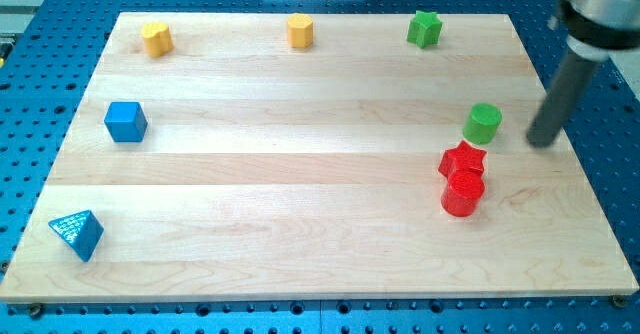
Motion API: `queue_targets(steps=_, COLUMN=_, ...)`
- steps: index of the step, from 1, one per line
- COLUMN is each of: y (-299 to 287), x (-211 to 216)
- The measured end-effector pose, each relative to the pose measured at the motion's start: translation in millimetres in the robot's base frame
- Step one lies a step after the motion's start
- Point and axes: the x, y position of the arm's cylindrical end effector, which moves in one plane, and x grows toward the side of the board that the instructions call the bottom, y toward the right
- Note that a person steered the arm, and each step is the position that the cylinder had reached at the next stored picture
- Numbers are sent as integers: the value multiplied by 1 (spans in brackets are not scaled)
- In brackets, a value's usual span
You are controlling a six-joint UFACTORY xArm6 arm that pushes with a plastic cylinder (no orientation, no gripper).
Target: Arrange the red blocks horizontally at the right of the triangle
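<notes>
In the camera view, a pale wooden board (300, 174) lies on a blue perforated table (40, 84). Take the blue triangle block (78, 235) near the board's bottom-left corner as the landmark for everything else.

The 2 red blocks sit far to the view's right of the blue triangle block, across most of the board and a little higher. The red star block (462, 160) is the upper one, and the red cylinder (463, 192) touches it just below, so the pair stands stacked vertically in the view, not side by side.

The green cylinder (482, 123) is also far right of the landmark, just above and slightly right of the red star block, close to it but seemingly apart.

Straight above the landmark, and slightly right, sits the blue cube (126, 121). Higher still, along the board's top edge, are 1 yellow block (156, 38), an orange block (300, 30) further right, and the green star block (424, 28) further right again.

My tip (542, 140) is the rod's lower end, at the far right of the board from the landmark. It stands to the right of the green cylinder with a clear gap, touching no block, and up and right of the 2 red blocks. There are no fingers on this rod, so nothing is spread or pinched.
</notes>
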Motion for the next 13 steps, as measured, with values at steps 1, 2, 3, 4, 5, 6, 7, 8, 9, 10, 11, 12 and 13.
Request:
queue_targets(steps=1, y=-55, x=38)
queue_targets(steps=2, y=-84, x=50)
queue_targets(steps=3, y=-136, x=69)
queue_targets(steps=4, y=-183, x=86)
queue_targets(steps=5, y=-164, x=85)
queue_targets(steps=6, y=-153, x=109)
queue_targets(steps=7, y=-202, x=118)
queue_targets(steps=8, y=-259, x=106)
queue_targets(steps=9, y=-234, x=97)
queue_targets(steps=10, y=-201, x=76)
queue_targets(steps=11, y=-254, x=34)
queue_targets(steps=12, y=-283, x=19)
queue_targets(steps=13, y=-289, x=25)
